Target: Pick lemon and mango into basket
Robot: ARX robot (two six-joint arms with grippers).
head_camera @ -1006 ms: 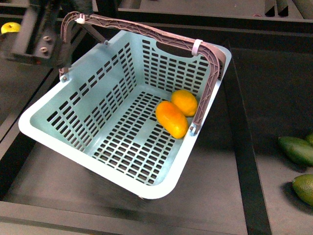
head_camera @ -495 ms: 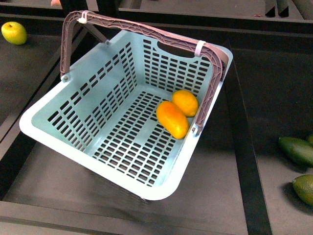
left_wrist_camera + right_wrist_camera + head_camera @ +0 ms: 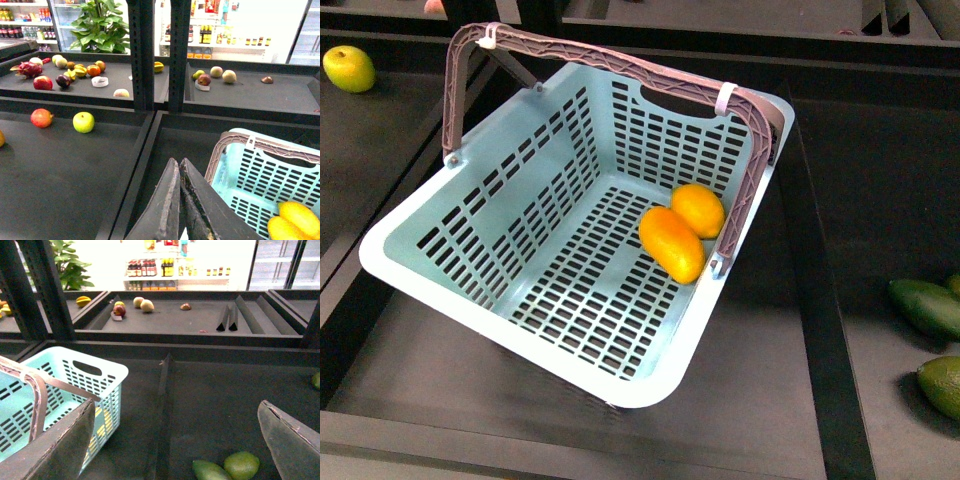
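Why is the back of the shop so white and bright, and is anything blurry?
Left and right wrist views: the lit shelves behind are washed out by glare, and the close gripper fingers look soft. Front view: even, sharp light; the mango and lemon shine in the basket.

Front view: neither arm is in frame. Two dark green fruits [image 3: 927, 306] are cut off by the right edge. Left wrist view: the mango [image 3: 301, 218] and lemon [image 3: 282, 230] are cropped at the corner. Distant shelf items are too small to identify.

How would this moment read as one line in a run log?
lemon: in basket | mango: in basket | left gripper: shut, empty | right gripper: open, empty
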